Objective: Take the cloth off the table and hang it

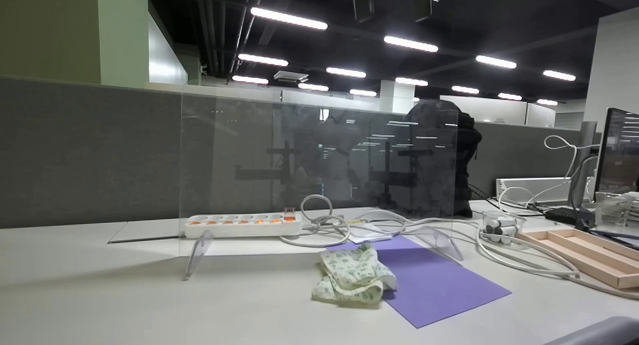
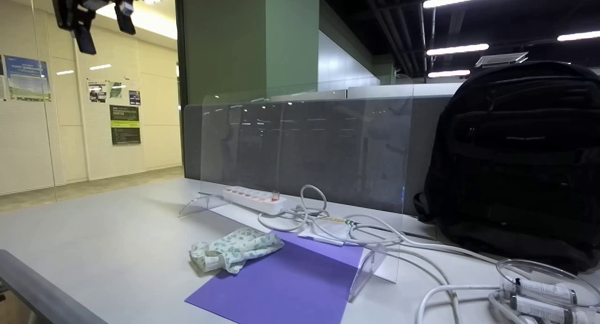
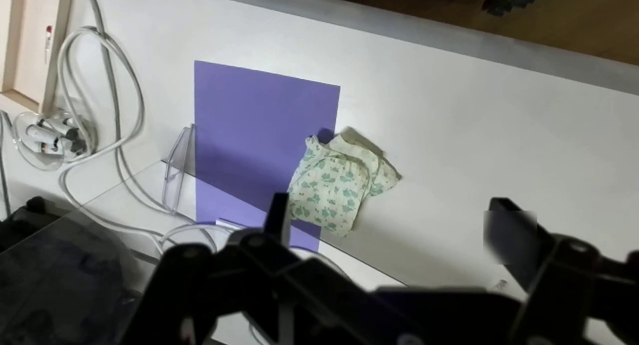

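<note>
Checking all three views, I judged that the job had not yet begun. The cloth [image 3: 330, 187] lay rumpled on the white counter [image 1: 219, 300], one part overlapping the edge of a purple sheet [image 1: 442, 285], the rest off it. Neither half of the task was done: the cloth was not yet lifted, and it hung from nothing. What remained, as I read it, was the whole run: get down to it, pinch a fold, raise it clear, then drape it somewhere. The task sentence never told me where; the clear screen [image 1: 314, 160] standing near the cloth, with its long top edge, seemed my likeliest hanging spot, though that was only a guess. As for the pincer [image 3: 392, 217], I had it spread wide, the two fingers [image 3: 276, 220] well apart and nothing pinched between them. Whether that was the full stretch of its travel I couldn't tell. In both exterior views it hung high over the scene, well clear of the counter and touching neither cloth nor screen. In the wrist view one finger overlapped the edge of the cloth, but I put that down to line of sight, not contact. The cloth also showed closer to that finger than to its partner, so I reckoned the next move called for a shift to centre over it before descending.
</note>
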